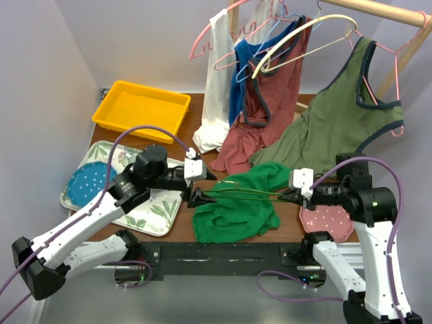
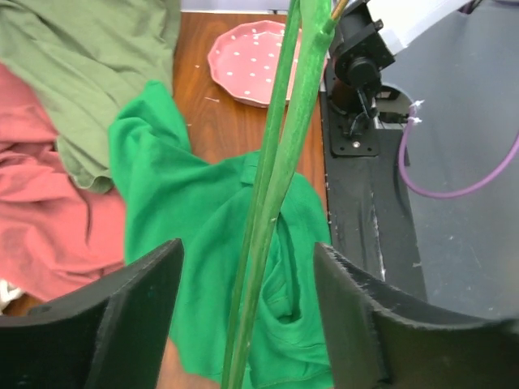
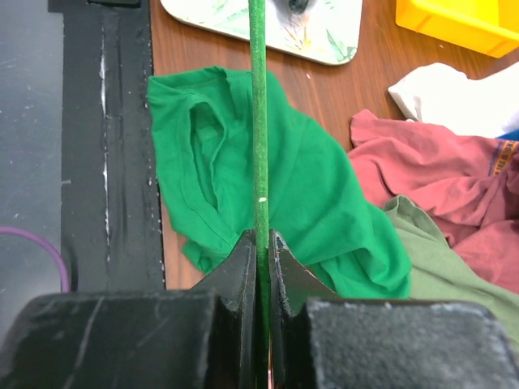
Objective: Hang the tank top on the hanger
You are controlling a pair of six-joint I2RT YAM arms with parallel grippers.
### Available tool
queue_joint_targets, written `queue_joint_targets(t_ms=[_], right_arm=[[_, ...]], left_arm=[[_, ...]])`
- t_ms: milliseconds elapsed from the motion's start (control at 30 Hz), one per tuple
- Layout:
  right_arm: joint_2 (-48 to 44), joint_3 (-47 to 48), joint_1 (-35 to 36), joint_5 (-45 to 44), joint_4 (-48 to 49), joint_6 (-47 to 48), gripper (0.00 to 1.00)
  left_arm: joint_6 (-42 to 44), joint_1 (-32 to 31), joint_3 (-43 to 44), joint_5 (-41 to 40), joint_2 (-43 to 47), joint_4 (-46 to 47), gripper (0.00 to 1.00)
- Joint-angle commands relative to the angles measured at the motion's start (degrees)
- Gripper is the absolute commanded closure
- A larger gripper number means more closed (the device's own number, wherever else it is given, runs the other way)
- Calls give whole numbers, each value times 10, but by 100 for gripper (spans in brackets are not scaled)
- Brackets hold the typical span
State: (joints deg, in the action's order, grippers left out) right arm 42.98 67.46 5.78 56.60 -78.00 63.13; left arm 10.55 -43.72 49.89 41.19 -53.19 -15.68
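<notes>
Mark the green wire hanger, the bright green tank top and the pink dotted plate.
hanger [image 3: 259, 121]: right wrist view, on its straight wire.
tank top [image 1: 236, 216]: top external view, middle of the crumpled fabric.
pink dotted plate [image 2: 247, 63]: left wrist view, its bare centre.

The top external camera looks down from above and behind the arms, their bases at 6 o'clock, and takes in the whole table [image 1: 289, 223] from afar. The left wrist camera sits close over the left gripper [image 2: 247, 247] and faces what seems to be the right arm's base [image 2: 357, 73] at 1 o'clock. The right wrist camera, closer over the right gripper [image 3: 259, 235], faces the floral tray [image 3: 324, 32] at 12 o'clock. All three share the tank top [image 1: 233, 212] and the hanger [image 1: 250, 194].
</notes>
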Motion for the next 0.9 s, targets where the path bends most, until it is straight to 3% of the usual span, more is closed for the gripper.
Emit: queue_joint_targets(t_ms=[0,33,67,133,167,300,467,700,867], right_arm=[[15,3,4,35,-60,9,100],[18,4,4,34,-60,7,100],[21,6,4,33,-61,6,100],[35,7,5,31,-60,0,100],[42,10,6,29,-61,-2,100],[74,17,19,12,-61,-19,69],[130,47,103,-20,-59,-49,47],[174,87,129,-8,-32,-88,46],[173,72,130,11,-19,-102,56]], left_arm=[[4,-8,-10,33,-19,41,39],[-3,-9,-15,28,-21,43,49],[-7,-10,-15,23,-23,50,74],[-12,-14,-17,8,-24,57,97],[-18,-16,-16,2,-23,64,100],[-30,-45,-10,-36,-26,86,100],[-28,-101,29,-98,-70,73,100],[-36,-118,62,-137,-113,78,100],[-54,-123,79,-155,-137,95,100]])
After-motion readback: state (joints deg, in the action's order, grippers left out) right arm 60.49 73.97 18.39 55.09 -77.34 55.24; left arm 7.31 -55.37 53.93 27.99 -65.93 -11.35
